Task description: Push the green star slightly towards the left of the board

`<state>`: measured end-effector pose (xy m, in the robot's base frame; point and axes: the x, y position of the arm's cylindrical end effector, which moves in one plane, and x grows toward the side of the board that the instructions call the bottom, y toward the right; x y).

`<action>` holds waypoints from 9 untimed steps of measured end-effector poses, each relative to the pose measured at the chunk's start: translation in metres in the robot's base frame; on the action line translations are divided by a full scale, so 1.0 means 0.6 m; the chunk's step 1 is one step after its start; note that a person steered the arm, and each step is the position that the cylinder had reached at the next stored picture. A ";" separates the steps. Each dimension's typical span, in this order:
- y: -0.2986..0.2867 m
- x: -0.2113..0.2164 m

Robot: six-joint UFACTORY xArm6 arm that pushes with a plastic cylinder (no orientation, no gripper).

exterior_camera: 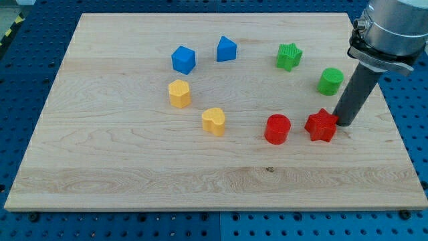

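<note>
The green star (289,56) lies near the view's top, right of centre, on the wooden board (134,167). My tip (345,123) is at the view's right, well below and right of the star. It stands right beside the red star (321,125), at that block's right edge. A green cylinder (330,81) lies between my tip and the green star, just above and left of the rod.
A red cylinder (277,128) lies left of the red star. A blue cube (183,59) and a blue triangular block (227,49) lie at the top centre-left. A yellow block (180,93) and a yellow heart (214,121) lie below them.
</note>
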<state>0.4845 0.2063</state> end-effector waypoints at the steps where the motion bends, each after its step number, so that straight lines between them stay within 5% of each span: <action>1: 0.000 0.000; 6: 0.132 -0.112; 9: 0.067 -0.199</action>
<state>0.3650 0.2465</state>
